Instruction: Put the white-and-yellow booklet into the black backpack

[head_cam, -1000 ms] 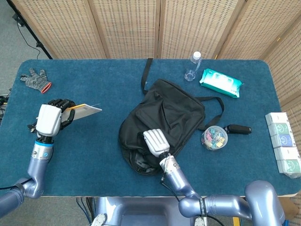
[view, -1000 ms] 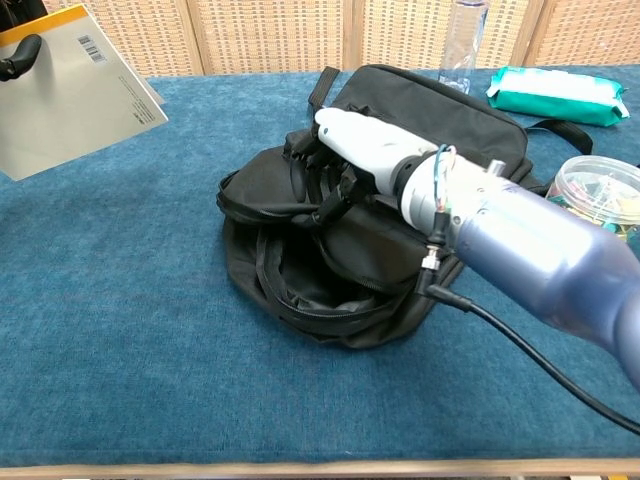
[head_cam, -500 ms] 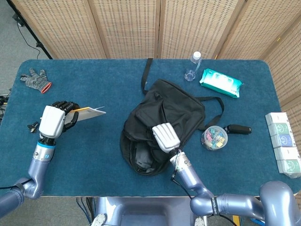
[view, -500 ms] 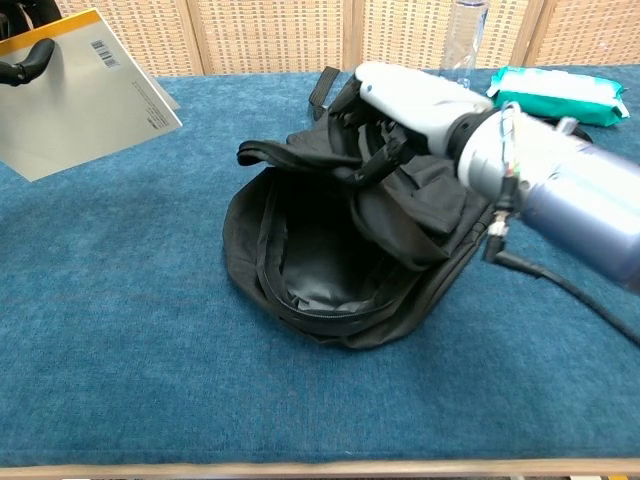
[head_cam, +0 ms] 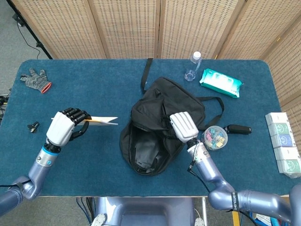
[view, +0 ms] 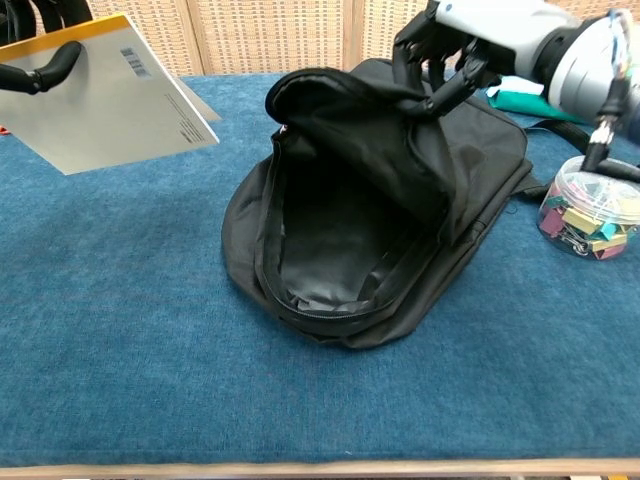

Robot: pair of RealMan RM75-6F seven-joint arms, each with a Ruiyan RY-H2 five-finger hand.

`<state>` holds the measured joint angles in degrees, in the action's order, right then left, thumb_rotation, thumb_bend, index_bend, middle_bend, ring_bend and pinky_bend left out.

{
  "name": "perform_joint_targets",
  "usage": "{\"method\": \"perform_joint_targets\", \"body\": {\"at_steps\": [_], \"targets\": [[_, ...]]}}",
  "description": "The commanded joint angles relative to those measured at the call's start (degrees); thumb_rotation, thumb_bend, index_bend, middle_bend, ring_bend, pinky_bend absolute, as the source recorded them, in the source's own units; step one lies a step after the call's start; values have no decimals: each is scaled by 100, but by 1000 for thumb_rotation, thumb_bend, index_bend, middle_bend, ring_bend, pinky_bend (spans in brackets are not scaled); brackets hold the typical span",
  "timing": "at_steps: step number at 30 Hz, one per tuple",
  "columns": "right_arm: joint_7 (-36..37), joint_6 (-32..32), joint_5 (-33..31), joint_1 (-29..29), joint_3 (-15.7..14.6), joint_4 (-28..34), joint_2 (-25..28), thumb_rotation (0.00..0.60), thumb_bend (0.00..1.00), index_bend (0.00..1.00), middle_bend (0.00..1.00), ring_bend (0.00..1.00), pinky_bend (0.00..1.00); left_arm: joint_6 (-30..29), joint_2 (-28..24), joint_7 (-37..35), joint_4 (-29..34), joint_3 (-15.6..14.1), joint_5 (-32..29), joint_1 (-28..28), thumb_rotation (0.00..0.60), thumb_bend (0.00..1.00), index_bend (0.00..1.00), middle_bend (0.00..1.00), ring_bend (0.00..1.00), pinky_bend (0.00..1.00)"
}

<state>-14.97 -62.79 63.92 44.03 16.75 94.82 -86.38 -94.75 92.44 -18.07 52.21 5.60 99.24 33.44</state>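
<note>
Left hand: white-shelled left hand (head_cam: pixel 63 127) with black fingers (view: pixel 52 66) grips the thin white-and-yellow booklet (view: pixel 115 95) by its yellow spine edge, held above the cloth, left of the backpack and apart from it.
Right hand: white right hand (head_cam: pixel 183 126) grasps the soft black fabric flap (view: pixel 370 110), lifted up.
Backpack: limp black fabric backpack (head_cam: pixel 157 125), oval mouth gaping, grey lining and zip track showing inside.
Table: napped blue cloth-covered table (head_cam: pixel 94 160).
Right of backpack: round clear plastic tub of coloured clips (head_cam: pixel 214 138), just beside it.
</note>
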Motion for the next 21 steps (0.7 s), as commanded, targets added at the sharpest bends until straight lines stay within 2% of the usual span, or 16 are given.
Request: {"method": "perform_joint_targets", "body": {"at_steps": [1, 10, 13, 21], "targets": [[26, 109, -104, 24, 89, -1, 124, 600, 471, 609, 637, 673, 918, -222, 23, -92, -161, -155, 256, 59, 600, 603, 797, 624, 548, 638], [58, 325, -328, 127, 222, 35, 317, 600, 472, 609, 637, 672, 918, -740, 215, -314, -639, -338, 872, 401, 600, 599, 803, 627, 549, 638], [75, 420, -416, 168, 265, 121, 405, 600, 472, 609, 637, 673, 918, -956, 412, -469, -869, -418, 1211, 696, 600, 598, 805, 629, 550, 638], [159, 759, -804, 270, 370, 449, 748, 600, 471, 609, 637, 673, 918, -1767, 1315, -1067, -2243, -488, 1713, 1425, 600, 600, 807, 635, 552, 638]]}}
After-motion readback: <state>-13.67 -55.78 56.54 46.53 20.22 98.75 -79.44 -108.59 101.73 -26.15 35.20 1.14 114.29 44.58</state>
